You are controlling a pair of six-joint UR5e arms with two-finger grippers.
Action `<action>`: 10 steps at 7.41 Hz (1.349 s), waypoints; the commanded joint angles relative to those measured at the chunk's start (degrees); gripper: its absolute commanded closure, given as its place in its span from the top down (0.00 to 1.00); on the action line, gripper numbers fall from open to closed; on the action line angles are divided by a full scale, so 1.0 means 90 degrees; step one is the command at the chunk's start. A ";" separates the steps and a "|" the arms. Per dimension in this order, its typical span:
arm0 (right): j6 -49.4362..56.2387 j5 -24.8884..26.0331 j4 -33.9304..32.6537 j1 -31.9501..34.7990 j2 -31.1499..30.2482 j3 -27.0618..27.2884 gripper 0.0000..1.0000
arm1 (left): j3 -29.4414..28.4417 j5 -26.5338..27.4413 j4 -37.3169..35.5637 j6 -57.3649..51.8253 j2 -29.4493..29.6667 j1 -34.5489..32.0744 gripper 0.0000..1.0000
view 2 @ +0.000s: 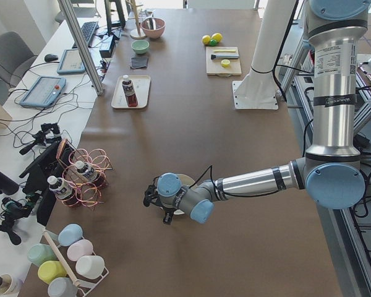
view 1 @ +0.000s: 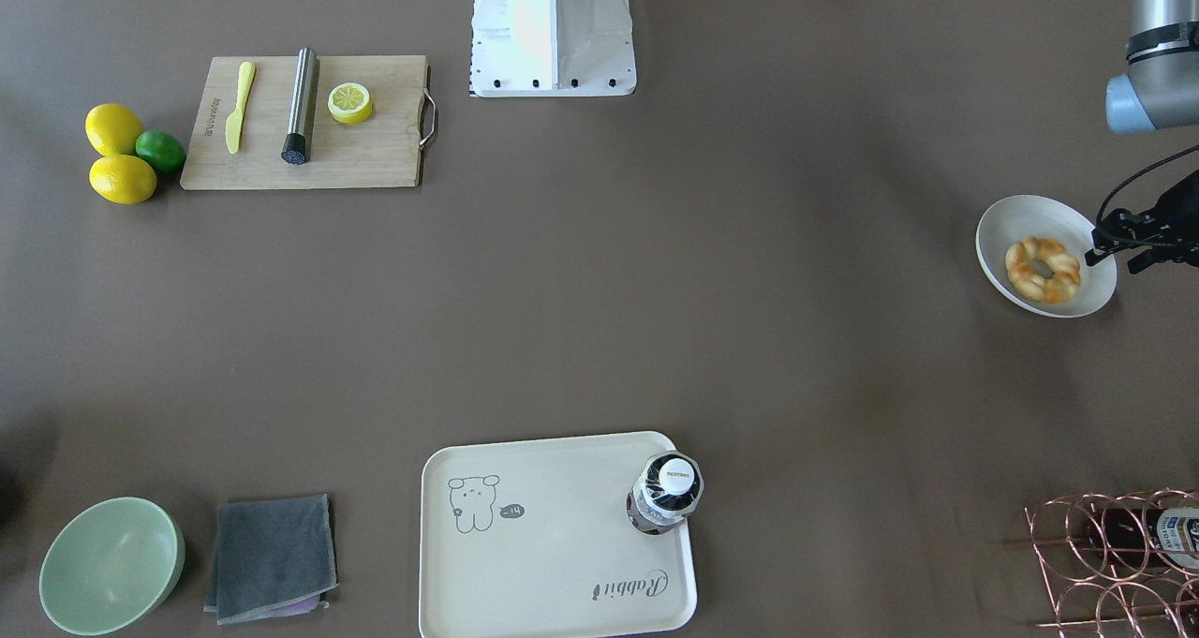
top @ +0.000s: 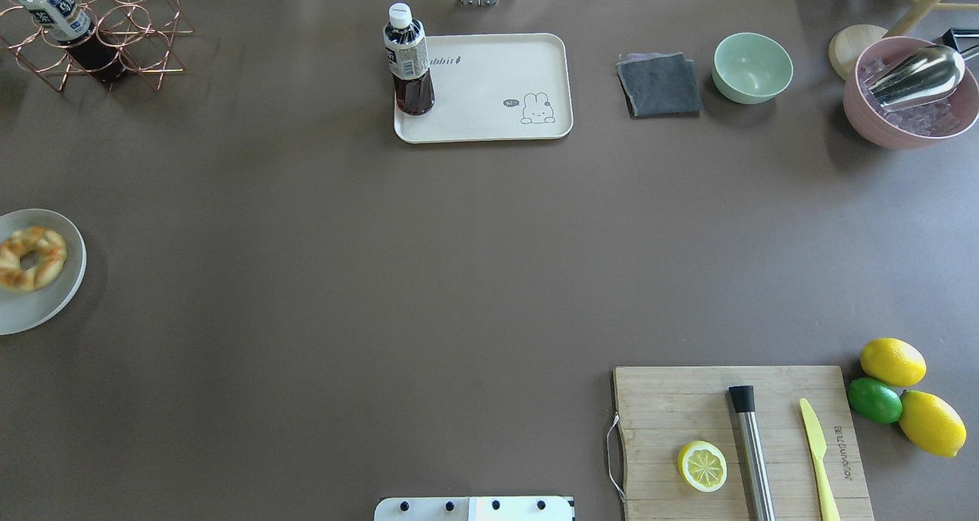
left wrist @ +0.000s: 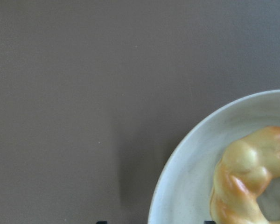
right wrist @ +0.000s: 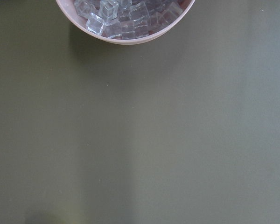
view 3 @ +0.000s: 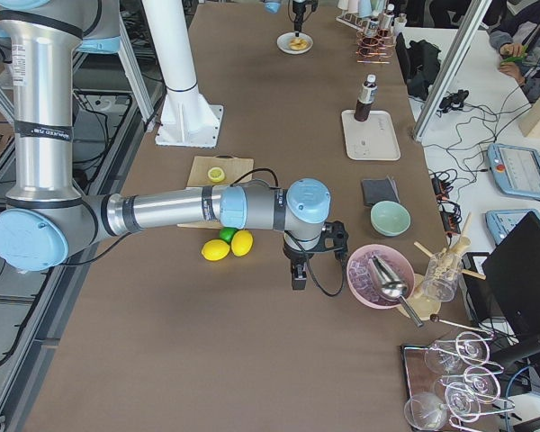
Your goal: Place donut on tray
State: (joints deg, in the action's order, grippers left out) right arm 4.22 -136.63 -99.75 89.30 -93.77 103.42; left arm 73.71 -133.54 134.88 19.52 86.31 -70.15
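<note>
Golden donut lies in its bowl, left fingers spread (tips barely showing); right fingers unreadable.

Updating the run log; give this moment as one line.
donut: in white bowl; tray: holds bottle; left gripper: open, astride bowl's rim; right gripper: unclear

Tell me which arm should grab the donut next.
Left. The left gripper straddles the rim of the white bowl holding the donut, jaws open. The right gripper sits at the table's far end, by the pink bowl of ice.
</note>
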 commanded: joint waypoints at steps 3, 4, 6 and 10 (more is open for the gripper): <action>0.0000 -0.0004 0.0000 0.0000 -0.0001 0.0003 1.00 | -0.0055 0.0004 0.0024 0.0077 -0.0001 0.0021 0.17; 0.0000 -0.0004 0.0000 0.0000 -0.0001 0.0013 1.00 | -0.0055 0.0004 0.0024 0.0194 0.0019 0.0021 0.04; 0.0000 0.0006 0.0000 0.0000 0.0009 0.0022 1.00 | -0.0035 -0.0006 0.0024 0.0244 0.0038 0.0031 0.00; -0.0155 -0.0140 0.0019 0.0000 0.0107 0.0158 1.00 | 0.0967 -0.0922 -0.0055 0.1722 0.0097 0.0021 0.00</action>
State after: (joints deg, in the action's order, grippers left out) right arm 4.08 -136.77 -99.67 89.30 -93.17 104.12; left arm 77.50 -137.52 134.49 26.43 86.92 -69.90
